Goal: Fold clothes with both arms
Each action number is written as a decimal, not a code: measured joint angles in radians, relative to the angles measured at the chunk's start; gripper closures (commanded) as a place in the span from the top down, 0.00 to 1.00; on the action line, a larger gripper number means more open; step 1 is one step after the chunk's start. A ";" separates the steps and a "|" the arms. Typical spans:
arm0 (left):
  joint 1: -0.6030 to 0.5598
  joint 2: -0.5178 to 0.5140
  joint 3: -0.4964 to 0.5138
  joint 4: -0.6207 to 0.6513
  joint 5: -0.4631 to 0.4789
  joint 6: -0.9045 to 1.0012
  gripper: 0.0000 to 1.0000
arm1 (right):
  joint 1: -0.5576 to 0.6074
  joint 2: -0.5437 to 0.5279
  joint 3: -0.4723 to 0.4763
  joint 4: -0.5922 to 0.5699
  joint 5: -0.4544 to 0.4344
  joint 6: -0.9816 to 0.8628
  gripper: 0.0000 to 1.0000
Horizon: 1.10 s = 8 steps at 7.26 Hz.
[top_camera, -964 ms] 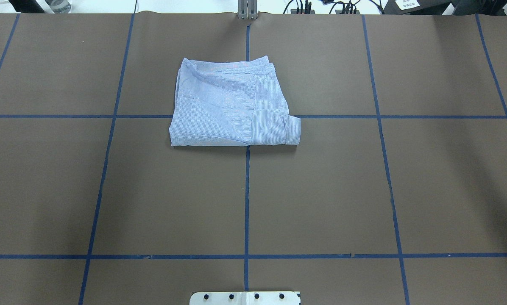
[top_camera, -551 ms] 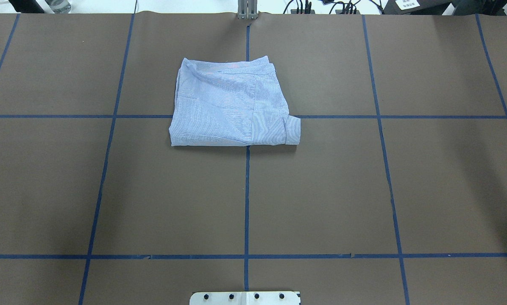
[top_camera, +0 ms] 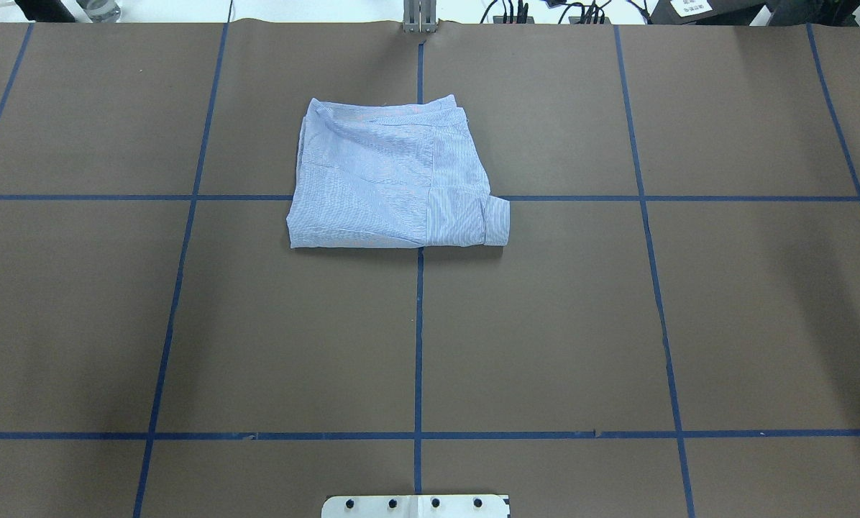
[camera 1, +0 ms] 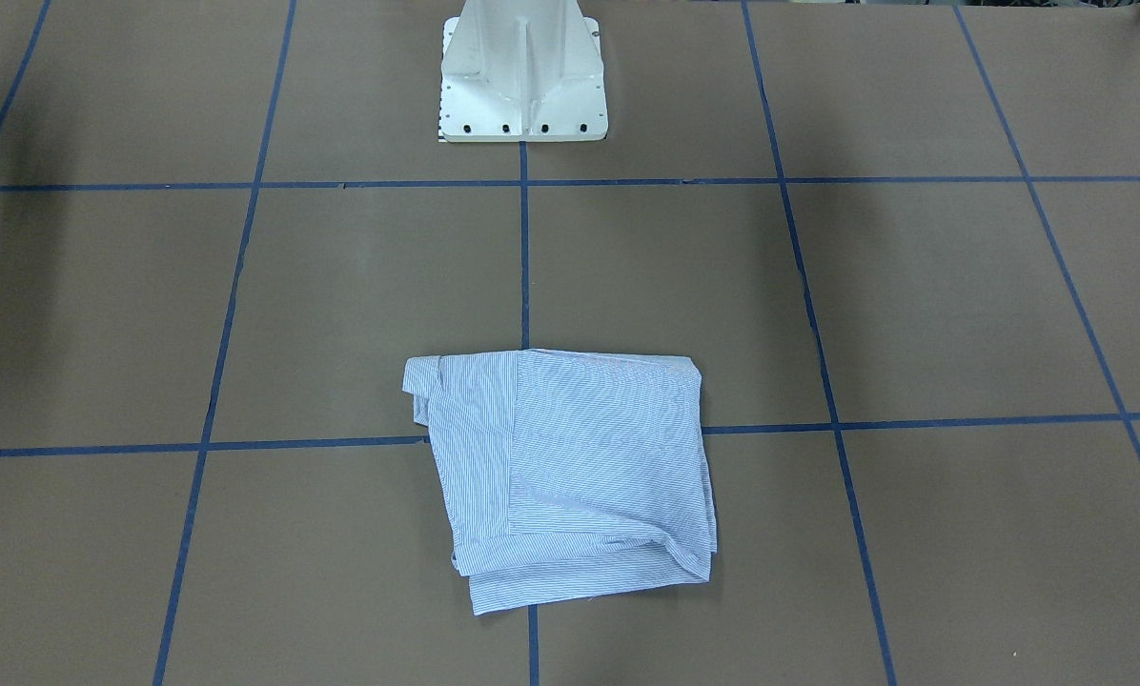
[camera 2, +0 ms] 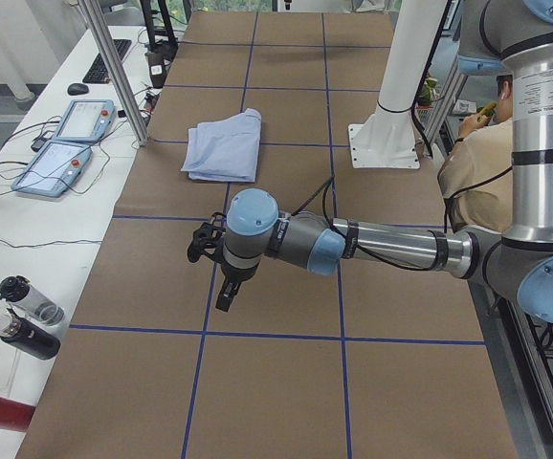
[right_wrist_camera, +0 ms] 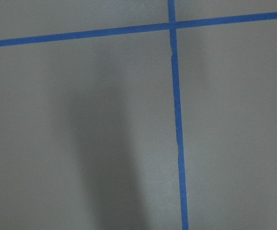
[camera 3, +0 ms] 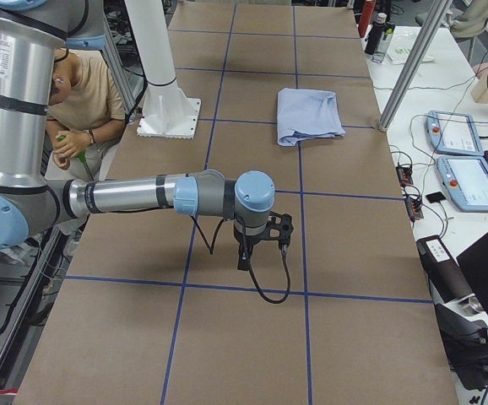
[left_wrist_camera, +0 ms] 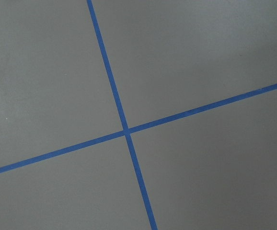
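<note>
The folded shirt (top_camera: 387, 180) lies flat on the brown table (top_camera: 617, 324). Seen from overhead it sits at twelve o'clock from the white pedestal base (top_camera: 415, 506), with a cuff (top_camera: 497, 221) poking out at its four o'clock corner. The left gripper (camera 2: 225, 292) and the right gripper (camera 3: 244, 257) hang well apart from it, pointing down over the blue tape lines (top_camera: 418, 338). Both claws are open.
</note>
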 measured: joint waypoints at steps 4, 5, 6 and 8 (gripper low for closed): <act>-0.001 0.002 -0.035 0.001 -0.030 -0.028 0.99 | 0.001 0.003 -0.003 0.002 0.010 0.004 1.00; -0.001 0.005 -0.040 0.002 -0.031 -0.028 0.99 | 0.001 0.002 -0.004 0.002 -0.002 0.005 1.00; -0.001 0.007 -0.038 0.002 -0.032 -0.029 0.99 | 0.001 0.000 -0.003 0.003 -0.021 0.005 1.00; -0.001 0.010 -0.035 0.004 -0.032 -0.029 0.99 | 0.000 0.007 0.001 0.004 -0.046 0.010 1.00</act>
